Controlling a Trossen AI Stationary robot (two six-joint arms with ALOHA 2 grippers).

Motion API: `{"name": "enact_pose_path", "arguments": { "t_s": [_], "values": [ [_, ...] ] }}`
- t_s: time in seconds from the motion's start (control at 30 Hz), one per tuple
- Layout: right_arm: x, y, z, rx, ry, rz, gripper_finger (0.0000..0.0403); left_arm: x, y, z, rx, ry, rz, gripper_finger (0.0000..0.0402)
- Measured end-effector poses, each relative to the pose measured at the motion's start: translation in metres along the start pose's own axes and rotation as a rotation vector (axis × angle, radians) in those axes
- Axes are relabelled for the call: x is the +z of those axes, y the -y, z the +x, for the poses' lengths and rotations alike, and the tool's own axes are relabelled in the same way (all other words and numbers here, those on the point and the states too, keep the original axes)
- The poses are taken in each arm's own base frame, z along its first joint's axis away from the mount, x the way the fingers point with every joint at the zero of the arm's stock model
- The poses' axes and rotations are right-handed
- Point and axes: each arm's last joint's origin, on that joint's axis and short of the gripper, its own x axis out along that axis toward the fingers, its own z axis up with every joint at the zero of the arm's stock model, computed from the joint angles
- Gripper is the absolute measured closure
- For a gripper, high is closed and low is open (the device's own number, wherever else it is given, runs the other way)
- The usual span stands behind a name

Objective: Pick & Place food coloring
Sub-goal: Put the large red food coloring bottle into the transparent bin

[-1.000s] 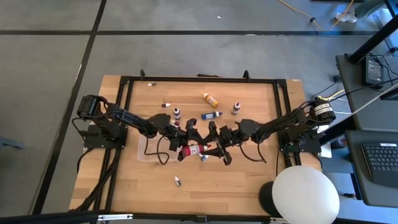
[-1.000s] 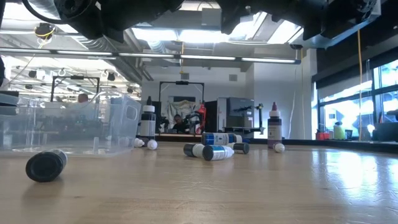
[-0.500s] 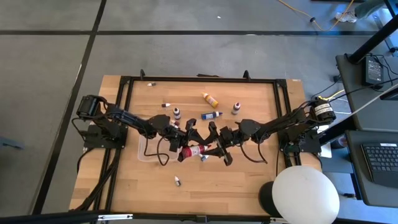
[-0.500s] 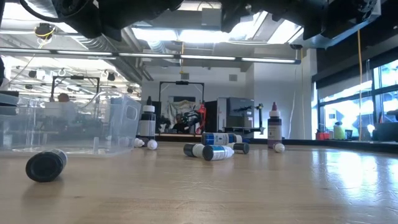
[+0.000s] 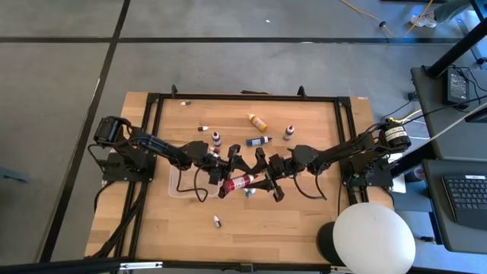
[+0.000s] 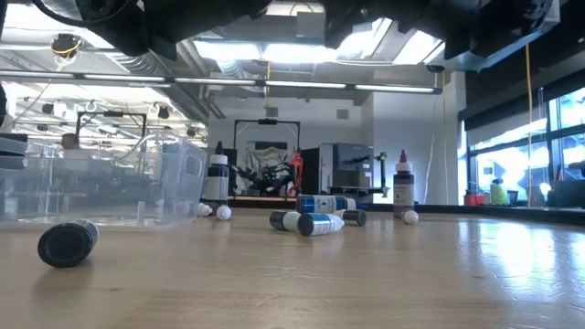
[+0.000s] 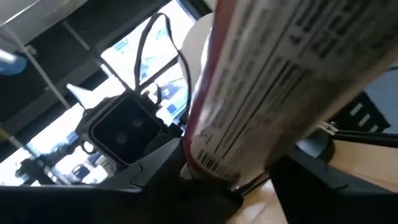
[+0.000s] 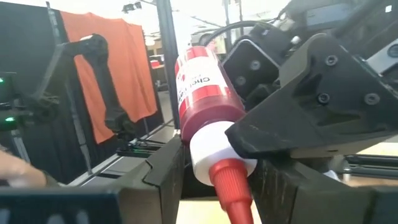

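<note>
I see the red bottle (image 5: 239, 183) in mid-air beside the tray (image 5: 176, 185), right gripper (image 5: 266, 181) clamping its neck, left gripper (image 5: 225, 179) loosened around its base. Risk: bottle pivots, drops outside tray.

I count at least ten food coloring bottles: one large red bottle (image 5: 238, 183) mid-table, one orange-yellow bottle (image 5: 256, 120), one blue bottle (image 5: 259, 141) and two dark upright bottles (image 5: 216, 138) toward twelve o'clock, plus at least five tiny bottles (image 5: 218, 221) scattered about. One clear tray (image 5: 176, 185) sits at nine o'clock from the red one.
</note>
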Motion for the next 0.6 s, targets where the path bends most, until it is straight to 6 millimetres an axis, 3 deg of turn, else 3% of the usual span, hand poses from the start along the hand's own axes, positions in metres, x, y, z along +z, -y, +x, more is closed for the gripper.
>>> {"name": "enact_pose_path", "arguments": {
  "t_s": [0.2,0.6],
  "values": [
    [-0.0015,0.0003,-0.0001,-0.003,-0.014,-0.003,0.0244,-0.0026,0.0019,0.0000,-0.016,-0.033,-0.010,0.0139],
    [-0.0029,0.0015,-0.0002,-0.038,-0.025,-0.001,0.0244,0.0030,-0.0041,-0.0054,0.011,-0.139,-0.069,0.0124]
  ]
}}
